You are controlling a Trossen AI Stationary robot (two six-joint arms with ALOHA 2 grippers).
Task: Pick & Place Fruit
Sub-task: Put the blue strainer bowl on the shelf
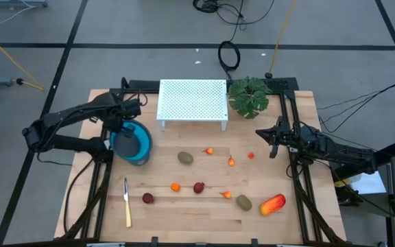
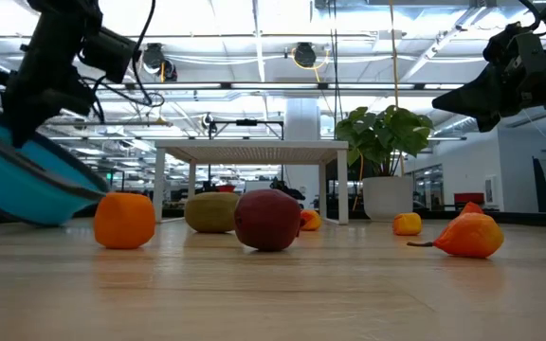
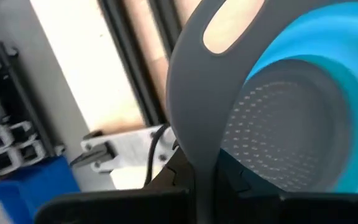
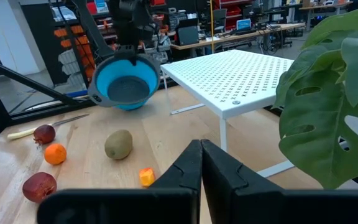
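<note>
While the left gripper (image 1: 121, 122) pinches the tilted blue bowl (image 1: 132, 143) by its grey rim, fruit (image 1: 199, 187) lies scattered on the table (image 1: 300, 110). Such an edge grip risks slipping. Right gripper (image 1: 271, 140) hovers closed, empty.

Two dark, jointed arms of matte black segments; each gripper ends in two black, wedge-shaped fingers.

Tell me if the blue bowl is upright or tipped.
Tipped. The bowl hangs from the left gripper by its gray rim, its empty inside facing sideways toward the fruit.
</note>
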